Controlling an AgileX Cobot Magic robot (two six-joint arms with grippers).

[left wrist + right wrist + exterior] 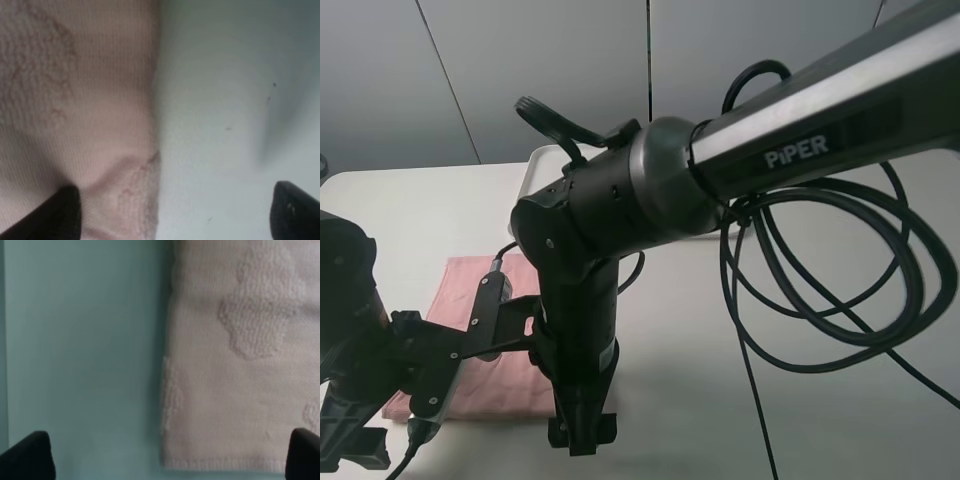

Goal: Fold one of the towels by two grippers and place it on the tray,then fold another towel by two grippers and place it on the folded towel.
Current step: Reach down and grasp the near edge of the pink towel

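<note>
Tray [544,166] contents hidden | pink towel [455,285] on table [420,210] | left jaws wide | right jaws wide

pink towel [460,285] partly hidden, tray [541,160] apparently mostly hidden

Black jointed arm [580,250] with a grey link [797,152] lettered PiPER, trailing looped black cables [742,212].

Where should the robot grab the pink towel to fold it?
Probably its outer edges near the front corners, coming from above. The pink towel lies flat on the table, so only edges can be pinched; the left gripper and right gripper each straddle one, jaws open.
</note>
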